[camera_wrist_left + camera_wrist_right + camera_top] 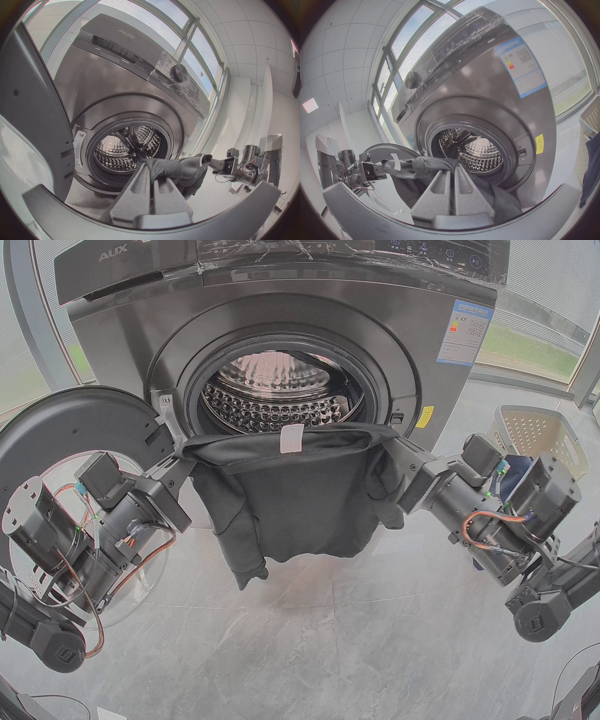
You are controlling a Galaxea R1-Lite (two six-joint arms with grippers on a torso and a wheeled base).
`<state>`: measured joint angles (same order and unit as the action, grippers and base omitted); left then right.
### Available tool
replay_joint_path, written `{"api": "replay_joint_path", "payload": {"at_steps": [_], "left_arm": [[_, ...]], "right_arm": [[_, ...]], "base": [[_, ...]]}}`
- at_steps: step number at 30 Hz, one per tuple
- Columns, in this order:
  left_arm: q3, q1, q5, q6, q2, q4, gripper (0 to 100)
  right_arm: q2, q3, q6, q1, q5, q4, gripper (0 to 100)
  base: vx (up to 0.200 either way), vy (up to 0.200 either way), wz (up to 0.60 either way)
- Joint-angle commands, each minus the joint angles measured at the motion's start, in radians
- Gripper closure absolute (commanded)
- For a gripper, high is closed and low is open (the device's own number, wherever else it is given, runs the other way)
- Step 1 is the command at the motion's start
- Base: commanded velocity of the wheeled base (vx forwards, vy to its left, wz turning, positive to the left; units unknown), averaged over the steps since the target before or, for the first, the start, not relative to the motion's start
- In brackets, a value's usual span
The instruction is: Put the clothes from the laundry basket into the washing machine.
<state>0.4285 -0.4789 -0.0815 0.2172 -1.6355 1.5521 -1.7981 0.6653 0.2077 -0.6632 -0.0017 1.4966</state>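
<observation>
Left pincer [179,456] is clamped on 1 end of the black shirt [300,502], which hangs stretched across the washing machine's [300,315] open drum mouth, outside it. Right pincer [392,450] pinches the other end. The laundry basket [539,412], far right on the floor, holds a dark blue garment [517,471].

black shirt [294,502] hanging spread, washing machine [281,315] open
</observation>
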Motion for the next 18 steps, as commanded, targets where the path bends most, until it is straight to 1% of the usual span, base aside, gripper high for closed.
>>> {"api": "replay_joint_path", "payload": {"at_steps": [1, 4, 7, 12, 14, 15, 16, 18], "left_arm": [[-0.013, -0.007, -0.001, -0.012, -0.001, 0.000, 100], [-0.017, -0.010, -0.007, -0.022, -0.013, 0.000, 100], [-0.025, -0.007, -0.026, -0.022, -0.032, 0.002, 100], [-0.008, -0.006, -0.026, -0.022, -0.020, 0.002, 100], [-0.002, -0.007, -0.026, -0.024, -0.012, 0.002, 100], [0.010, -0.007, -0.024, -0.022, 0.005, 0.000, 100], [0.013, -0.007, -0.024, -0.022, 0.008, 0.000, 100], [0.012, -0.007, -0.026, -0.022, 0.010, 0.000, 100]], "right_arm": [[0.098, -0.043, 0.002, -0.001, -0.001, -0.001, 100], [0.097, -0.049, -0.001, -0.015, -0.001, 0.004, 100], [0.094, -0.049, 0.001, -0.015, -0.001, 0.007, 100], [0.100, -0.050, -0.002, -0.015, -0.003, 0.007, 100], [0.105, -0.052, -0.004, -0.015, -0.008, 0.007, 100], [0.108, -0.050, -0.005, -0.015, -0.026, 0.007, 100], [0.112, -0.050, -0.005, -0.015, -0.034, 0.007, 100], [0.112, -0.049, -0.004, -0.015, -0.037, 0.007, 100]], "base": [[0.000, 0.000, 0.00], [0.000, 0.000, 0.00], [0.000, 0.000, 0.00], [0.000, 0.000, 0.00], [0.000, 0.000, 0.00], [0.000, 0.000, 0.00], [0.000, 0.000, 0.00], [0.000, 0.000, 0.00]]}}
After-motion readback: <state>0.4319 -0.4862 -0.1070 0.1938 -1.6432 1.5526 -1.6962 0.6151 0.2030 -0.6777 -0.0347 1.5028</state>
